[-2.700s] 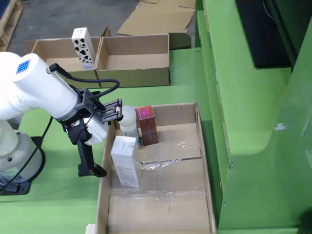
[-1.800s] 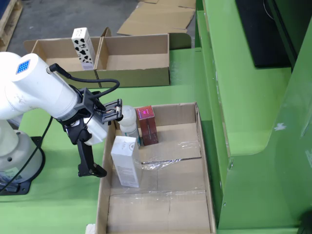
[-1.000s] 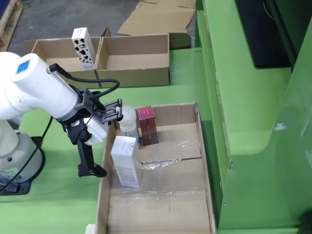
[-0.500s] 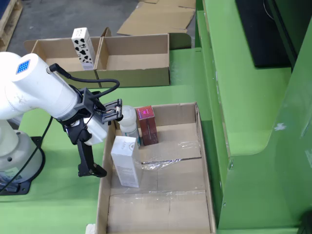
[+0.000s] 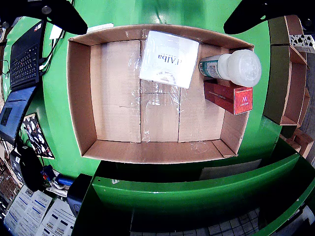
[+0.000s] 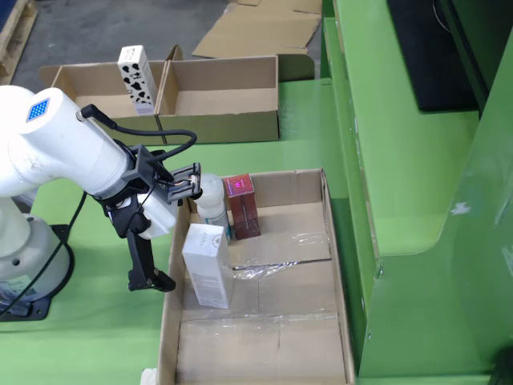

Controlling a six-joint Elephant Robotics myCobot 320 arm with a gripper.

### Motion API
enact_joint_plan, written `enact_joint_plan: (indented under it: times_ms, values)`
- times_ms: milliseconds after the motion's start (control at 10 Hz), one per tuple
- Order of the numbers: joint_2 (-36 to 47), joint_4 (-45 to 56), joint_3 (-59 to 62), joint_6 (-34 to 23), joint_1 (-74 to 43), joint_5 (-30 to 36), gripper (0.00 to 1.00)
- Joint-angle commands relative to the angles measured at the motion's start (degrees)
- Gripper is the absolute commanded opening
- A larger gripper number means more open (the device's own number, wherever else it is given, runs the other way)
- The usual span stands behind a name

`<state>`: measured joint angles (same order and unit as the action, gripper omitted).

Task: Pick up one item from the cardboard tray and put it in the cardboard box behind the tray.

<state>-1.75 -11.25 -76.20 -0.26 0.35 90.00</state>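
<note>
The cardboard tray (image 5: pixel 81 98) holds three items at its far end: a white d'Alba box (image 5: pixel 169 58), a white bottle with a teal label (image 5: pixel 234 67) and a red box (image 5: pixel 229 96). In the fixed view the white box (image 6: pixel 208 265) stands upright, with the bottle (image 6: pixel 212 204) and the red box (image 6: pixel 242 206) behind it in the tray (image 6: pixel 333 265). My gripper (image 5: pixel 157 7) is open and empty, its black fingers (image 5: pixel 54 14) spread wide. In the fixed view it (image 6: pixel 156 277) hangs at the tray's left wall. The two-compartment cardboard box (image 6: pixel 224 100) stands behind the tray.
A white carton with black spade marks (image 6: pixel 136 78) stands in the box's left compartment. The box also shows at the wrist view's right edge (image 5: pixel 290 83). A laptop (image 5: pixel 22 64) lies left of the tray in the wrist view. A raised green wall (image 6: pixel 417 200) runs along the tray's right side.
</note>
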Motion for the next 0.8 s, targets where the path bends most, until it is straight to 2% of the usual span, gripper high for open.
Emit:
enact_joint_plan:
  times_ms: [0,400,600,700]
  values:
    - [0.9,-0.6,1.9,0.0,0.0,0.0,1.00]
    - [0.9,-0.6,1.9,0.0,0.0,0.0,1.00]
    - [-1.8,-0.3,4.2,1.4,1.9,-1.3,1.00]
    - [-6.2,1.1,9.3,2.9,4.8,-2.8,1.00]
